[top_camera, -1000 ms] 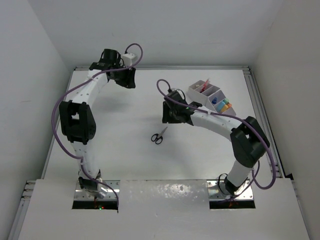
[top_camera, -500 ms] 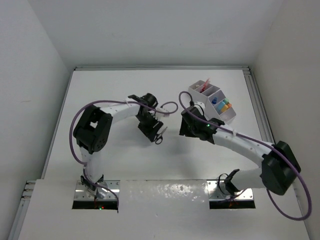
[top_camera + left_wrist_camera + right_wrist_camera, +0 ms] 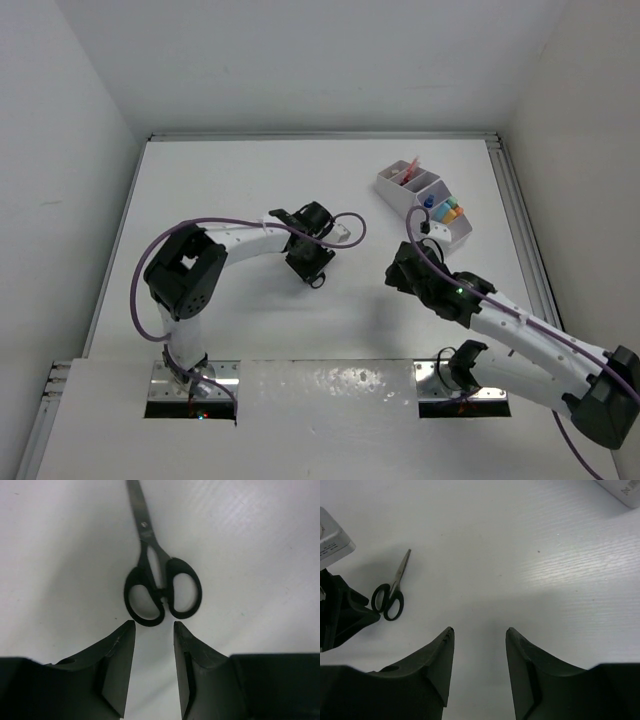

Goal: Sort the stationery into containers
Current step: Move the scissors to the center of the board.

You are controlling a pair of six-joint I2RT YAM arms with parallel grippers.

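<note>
A pair of black-handled scissors lies flat on the white table, blades pointing away from my left gripper. That gripper is open; its fingertips stop just short of the handle loops and nothing is between them. From above, the left gripper covers most of the scissors. My right gripper is open and empty over bare table, with the scissors far to its left. The white stepped organiser stands at the back right with red pens and pastel pieces inside.
A corner of the organiser shows at the top right of the right wrist view. The left gripper's black body sits beside the scissors there. Purple cables loop off both arms. Walls close in the table on the left, back and right.
The left arm swung from the back of the table, left of centre, down to the scissors. The right arm pulled back from beside the organiser toward the near right.
</note>
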